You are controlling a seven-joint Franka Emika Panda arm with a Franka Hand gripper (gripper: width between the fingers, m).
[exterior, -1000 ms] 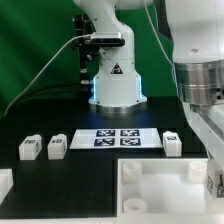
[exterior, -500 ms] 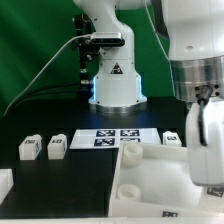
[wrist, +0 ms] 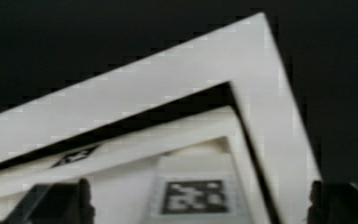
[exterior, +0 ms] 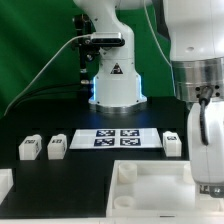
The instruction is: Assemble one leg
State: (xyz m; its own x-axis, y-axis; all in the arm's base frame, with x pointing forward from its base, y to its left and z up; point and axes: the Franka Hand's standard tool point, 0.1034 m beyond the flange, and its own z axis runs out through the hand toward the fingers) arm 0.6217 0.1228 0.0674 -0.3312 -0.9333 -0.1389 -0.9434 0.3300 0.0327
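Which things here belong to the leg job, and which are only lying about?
For the job:
- leg beside the pincer
- two legs at the exterior view's left
- large white tray-like piece

Lying about:
- marker board
- robot base

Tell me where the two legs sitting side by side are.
In the exterior view the two legs sit side by side on the black table at the exterior view's left, just left of the marker board.

Claw (exterior: 205,170) cut off by the edge; tray (exterior: 150,185) partly hidden.
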